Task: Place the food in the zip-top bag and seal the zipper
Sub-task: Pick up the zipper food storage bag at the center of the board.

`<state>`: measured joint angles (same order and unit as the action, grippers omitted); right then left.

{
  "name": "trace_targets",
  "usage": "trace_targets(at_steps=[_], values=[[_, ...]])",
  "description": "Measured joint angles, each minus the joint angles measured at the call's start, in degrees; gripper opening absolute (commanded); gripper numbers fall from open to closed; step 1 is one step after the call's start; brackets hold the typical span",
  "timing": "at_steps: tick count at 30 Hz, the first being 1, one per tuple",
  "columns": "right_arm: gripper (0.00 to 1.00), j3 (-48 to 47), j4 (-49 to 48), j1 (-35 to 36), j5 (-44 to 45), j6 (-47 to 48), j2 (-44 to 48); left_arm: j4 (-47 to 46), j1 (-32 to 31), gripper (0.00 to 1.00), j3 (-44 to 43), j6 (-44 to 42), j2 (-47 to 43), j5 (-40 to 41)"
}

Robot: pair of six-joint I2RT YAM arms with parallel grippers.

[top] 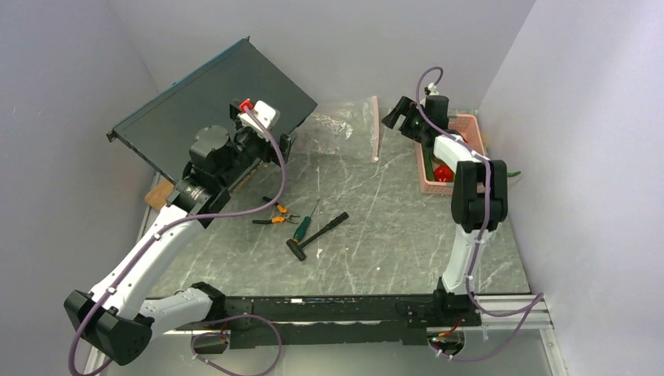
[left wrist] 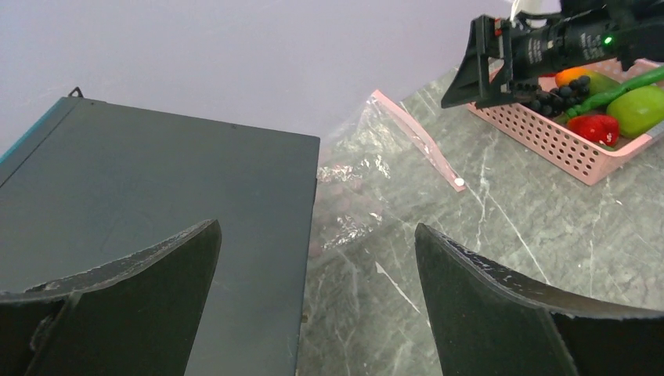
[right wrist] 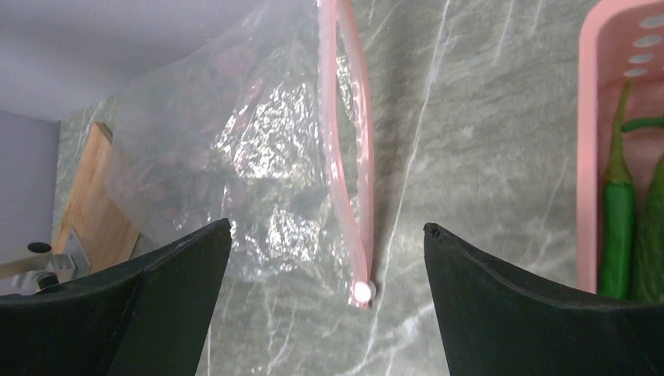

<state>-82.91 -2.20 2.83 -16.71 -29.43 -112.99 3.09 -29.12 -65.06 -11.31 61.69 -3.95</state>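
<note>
While both arms hang above the table, neither one grips anything. Left gripper (left wrist: 315, 225) has its jaws spread wide and empty, over the edge where a dark panel (left wrist: 156, 180) meets the marble table (left wrist: 501, 227). Right gripper (right wrist: 326, 225) is likewise spread wide and touches nothing. It hovers between the bag (right wrist: 235, 141) and the pink basket (left wrist: 548, 141), and from its wrist camera the lower end of the zipper (right wrist: 344, 157) sits between its fingers.

The bag lies flat and crinkled at the far side of the table, just beside the panel. Its zipper runs along the edge nearest the basket, the two pink strips bowed slightly apart, with a small white slider (right wrist: 362, 291) at the near end.

The food (left wrist: 591, 127) is all in the basket, well apart from the bag: red, green and orange pieces and dark grapes (left wrist: 556, 98). Pliers (top: 274, 215), a screwdriver (top: 304, 227) and a hammer (top: 317, 235) lie mid-table.
</note>
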Motion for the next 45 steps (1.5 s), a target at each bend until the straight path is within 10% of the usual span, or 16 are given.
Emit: trace_targets(at_steps=[18,30,39,45], values=[[0.48,-11.65,-6.51,0.07,-9.01,-8.31,-18.73,-1.57,0.04,0.99,0.02,0.02,1.97,-0.22],[0.44,-13.40,-11.26,0.17,-12.55,-10.54,-21.38,-1.57,0.04,0.99,0.02,0.24,2.03,-1.27],[0.01,-13.57,-13.81,0.55,-14.88,-12.59,-21.92,-1.57,-0.52,0.99,0.13,0.42,3.61,-1.36],[0.00,-8.28,-17.70,0.76,-16.83,-15.72,-20.15,-1.66,-3.52,0.99,0.22,0.39,3.80,-1.11]])
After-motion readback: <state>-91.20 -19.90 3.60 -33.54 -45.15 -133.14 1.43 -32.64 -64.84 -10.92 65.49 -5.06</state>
